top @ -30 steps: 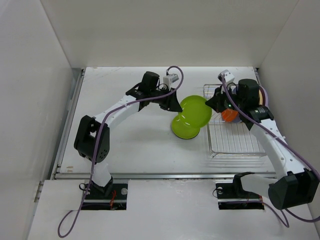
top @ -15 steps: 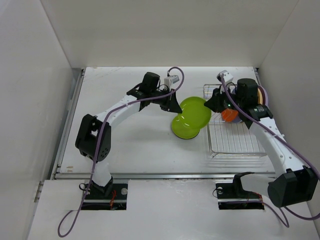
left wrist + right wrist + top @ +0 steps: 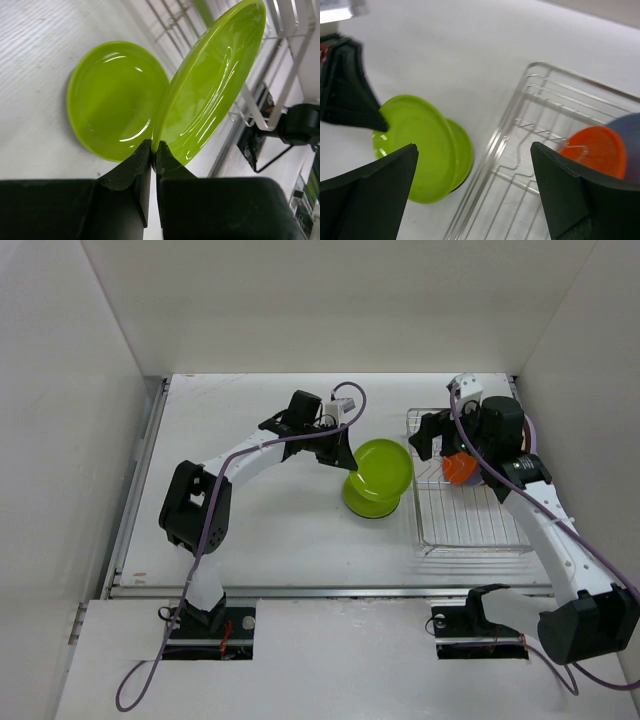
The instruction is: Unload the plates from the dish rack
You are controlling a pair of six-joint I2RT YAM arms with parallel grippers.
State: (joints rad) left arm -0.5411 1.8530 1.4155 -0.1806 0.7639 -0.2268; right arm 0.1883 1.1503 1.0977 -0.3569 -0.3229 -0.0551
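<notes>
A white table (image 3: 260,530) sits between white walls (image 3: 300,300). At right, the dish rack (image 3: 470,525) holds an orange plate (image 3: 458,470). At centre, the left gripper (image 3: 152,147) pinches a tilted green plate (image 3: 215,85) over another green plate (image 3: 112,100) lying on the table; the right gripper (image 3: 430,435) fingers are spread.

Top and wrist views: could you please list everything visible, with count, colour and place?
table: one, white, under everything.
rack: one, silver wire, table's right side.
lying plate: one, lime green, flat, left of rack.
held plate: one, lime green, tilted over the lying one.
orange plate: one, orange, standing in rack.
bluish plate: one, blue-grey, behind the orange one.
left gripper: black, shut on held plate's rim.
right gripper: black, open, above rack's left edge.
</notes>
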